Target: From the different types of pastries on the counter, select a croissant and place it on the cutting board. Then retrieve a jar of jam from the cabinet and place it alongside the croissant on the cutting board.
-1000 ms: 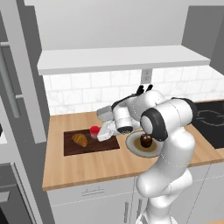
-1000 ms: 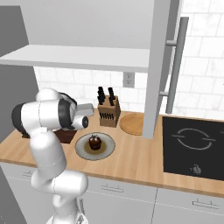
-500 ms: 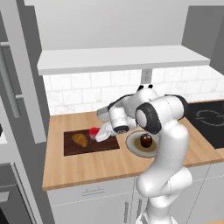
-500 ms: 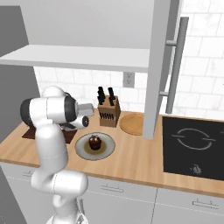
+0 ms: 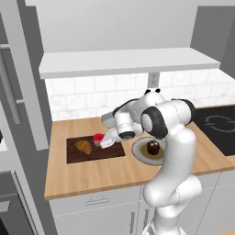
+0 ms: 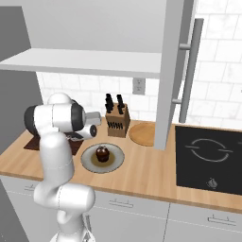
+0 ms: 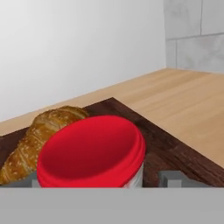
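Close-up, jar of jam [image 7: 94, 151] beside croissant [image 7: 39, 135] — base cams: cupcake [image 5: 153, 147], plate [image 6: 90, 163]

On the cutting board [image 5: 94, 153], croissant [image 5: 83, 146] left of centre and jar of jam [image 5: 98, 138] beside it crowd the middle; lower-left worktop [image 5: 87, 172] lies bare.

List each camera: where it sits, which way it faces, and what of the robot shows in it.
Left base view: behind the arm to its left, looking forward and down at the counter; the arm reaches left, gripper at the jar of jam beside the croissant.
Right base view: behind-right, facing the same counter; the arm's shoulder stands at left.
Hand view: on the hand, looking along the gripper at jar and croissant; fingertips low.
Both base views share the cupcake.
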Available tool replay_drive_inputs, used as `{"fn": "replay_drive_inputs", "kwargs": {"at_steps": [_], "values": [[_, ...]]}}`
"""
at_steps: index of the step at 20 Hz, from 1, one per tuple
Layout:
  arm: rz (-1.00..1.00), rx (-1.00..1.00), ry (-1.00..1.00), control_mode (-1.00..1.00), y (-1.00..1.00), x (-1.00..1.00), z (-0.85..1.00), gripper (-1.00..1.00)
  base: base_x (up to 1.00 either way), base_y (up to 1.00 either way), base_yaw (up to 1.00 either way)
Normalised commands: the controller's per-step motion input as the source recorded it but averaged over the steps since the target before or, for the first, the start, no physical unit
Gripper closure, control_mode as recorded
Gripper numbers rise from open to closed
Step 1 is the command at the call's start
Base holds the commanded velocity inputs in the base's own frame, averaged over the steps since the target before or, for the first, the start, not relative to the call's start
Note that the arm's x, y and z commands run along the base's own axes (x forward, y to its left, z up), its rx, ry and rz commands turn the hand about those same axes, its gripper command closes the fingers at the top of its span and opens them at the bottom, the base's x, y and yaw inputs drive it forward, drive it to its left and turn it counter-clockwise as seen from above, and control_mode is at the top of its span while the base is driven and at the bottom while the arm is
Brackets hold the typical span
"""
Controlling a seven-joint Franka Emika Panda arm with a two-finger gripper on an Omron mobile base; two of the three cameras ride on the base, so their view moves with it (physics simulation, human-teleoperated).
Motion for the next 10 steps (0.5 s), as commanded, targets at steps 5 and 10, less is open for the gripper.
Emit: {"fn": "replay_drive_inputs", "kwargs": {"at_steps": [5,10], "values": [[-0.03,0.0,0.01,-1.0,-0.24,-0.32,0.32,-1.0,0.0,0.0,0.0],[-0.09,0.01,0.04,-1.0,-0.41,-0.58,0.49,-1.0,0.0,0.0,0.0]]}}
